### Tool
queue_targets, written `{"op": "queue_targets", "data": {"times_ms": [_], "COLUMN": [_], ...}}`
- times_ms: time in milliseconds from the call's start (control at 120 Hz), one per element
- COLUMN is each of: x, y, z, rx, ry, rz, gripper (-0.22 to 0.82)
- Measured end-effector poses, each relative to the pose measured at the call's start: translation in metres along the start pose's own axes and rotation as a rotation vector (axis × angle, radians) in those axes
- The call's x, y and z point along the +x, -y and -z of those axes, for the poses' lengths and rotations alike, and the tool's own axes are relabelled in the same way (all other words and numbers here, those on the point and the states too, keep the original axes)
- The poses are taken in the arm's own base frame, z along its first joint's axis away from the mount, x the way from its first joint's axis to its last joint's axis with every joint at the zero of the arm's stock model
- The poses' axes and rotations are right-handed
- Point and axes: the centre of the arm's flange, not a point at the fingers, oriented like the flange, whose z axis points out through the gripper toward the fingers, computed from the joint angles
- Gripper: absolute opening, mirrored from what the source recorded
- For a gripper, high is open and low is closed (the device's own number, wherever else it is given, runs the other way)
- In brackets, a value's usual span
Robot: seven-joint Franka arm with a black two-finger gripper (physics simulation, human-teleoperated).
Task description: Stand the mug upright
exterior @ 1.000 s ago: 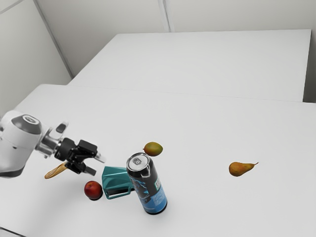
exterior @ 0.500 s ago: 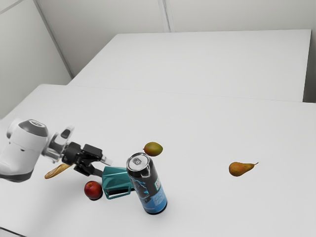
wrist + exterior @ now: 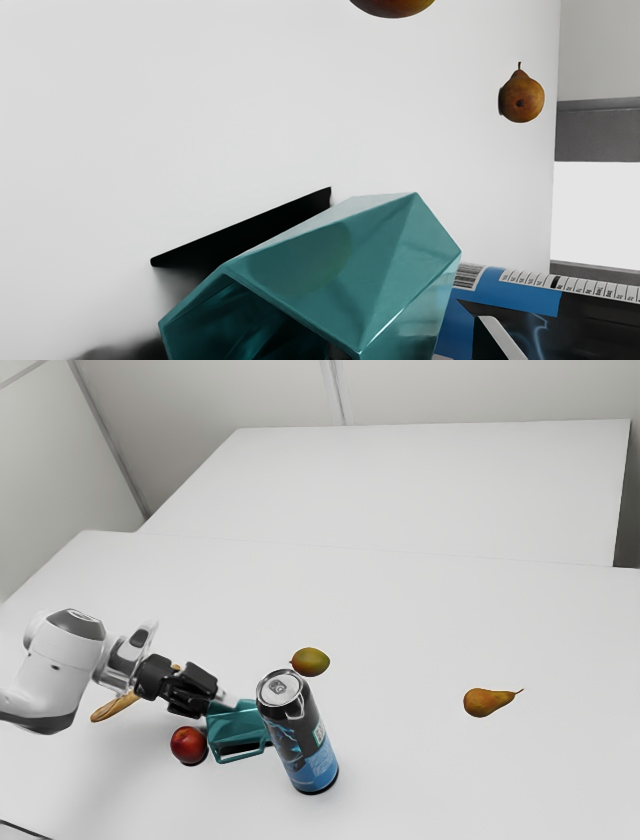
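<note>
White tabletop (image 3: 420, 610) spreads beneath the teal faceted mug (image 3: 233, 726), which lies on its side, mouth toward the gripper (image 3: 196, 692). Whether the gripper stands wide, narrow or closed on the mug, I cannot tell. A tall drink can (image 3: 300, 735) stands upright just beside the mug; a red apple (image 3: 188, 745) sits near its mouth. The pear (image 3: 487, 702) lies well apart, toward the exterior view's right.

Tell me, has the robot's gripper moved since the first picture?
Yes. Judged against the red apple, which lies where it did, the gripper has moved toward the exterior view's right and slightly down, closer to the teal mug.
</note>
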Motion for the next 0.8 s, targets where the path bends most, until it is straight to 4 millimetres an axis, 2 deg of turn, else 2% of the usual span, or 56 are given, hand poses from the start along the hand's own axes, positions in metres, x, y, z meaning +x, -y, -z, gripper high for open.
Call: {"op": "queue_targets", "data": {"times_ms": [142,292,567,800], "x": [0.001,0.002,0.009,0.029], "y": [-0.001,-0.005,-0.02,-0.05], "z": [0.001,0.001,0.005,0.008], "rx": [0.0,0.002,0.008,0.028], "ry": [-0.003,-0.002,-0.007,0.004], "rz": [-0.02,-0.046,-0.106,-0.202], "gripper": [0.0,-0.1,-0.17,-0.18]}}
